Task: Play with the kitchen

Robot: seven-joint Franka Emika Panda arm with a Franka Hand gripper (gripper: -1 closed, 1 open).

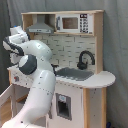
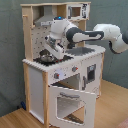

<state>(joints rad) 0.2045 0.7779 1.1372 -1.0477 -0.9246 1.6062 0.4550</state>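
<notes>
— Where was the robot's gripper (image 2: 51,49), and how did its fingers stand?

— In the second exterior view it hung low over the stove end of the white and light-wood toy kitchen (image 2: 60,80), just above a small dark pot (image 2: 46,58) sitting on the black stovetop (image 2: 50,60). Whether the fingers were apart or together, I cannot tell; the white wrist hid them. In the first exterior view the arm's own bulk covered the gripper altogether.

— And beyond the gripper?

— The white Panda arm (image 2: 87,35) reached in from the second exterior view's right, passing over the counter. In the first exterior view the same arm (image 1: 37,75) filled the first exterior view's left and hid the stove side.

— How was the kitchen itself placed?

— It stood on a wooden floor (image 2: 112,107) against a grey wall. Its oven door (image 2: 67,105) hung open, swung outward sideways at the front. The curved black faucet (image 1: 84,59) rose behind the grey sink (image 1: 75,74), the grey hood (image 1: 40,26) sat at the top beside a toy microwave (image 1: 74,23), and a pale brick-patterned back (image 1: 70,47) ran between them.
</notes>
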